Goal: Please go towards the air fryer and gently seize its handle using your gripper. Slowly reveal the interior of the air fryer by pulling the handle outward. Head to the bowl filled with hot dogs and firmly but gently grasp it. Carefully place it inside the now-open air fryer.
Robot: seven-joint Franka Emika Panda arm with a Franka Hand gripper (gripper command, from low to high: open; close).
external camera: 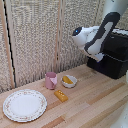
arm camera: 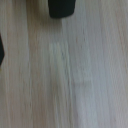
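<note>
The air fryer (external camera: 111,56) stands at the table's (external camera: 95,102) far edge, at three o'clock in the exterior view, with the arm (external camera: 97,34) across its front hiding the gripper, though its jaws are open. The bowl (external camera: 69,81) of hot dogs (external camera: 67,79) sits near centre, the pink cup (external camera: 50,80) just beside it at nine o'clock, an orange block (external camera: 61,95) at seven and the patterned plate (external camera: 24,105) farther out at eight.

No text, label, brand, number or sign is showing legibly in either view — the air fryer (external camera: 111,59), the pink cup (external camera: 50,80) and the patterned plate (external camera: 24,105) are displaying no readable markings — everything is too blurred.
</note>
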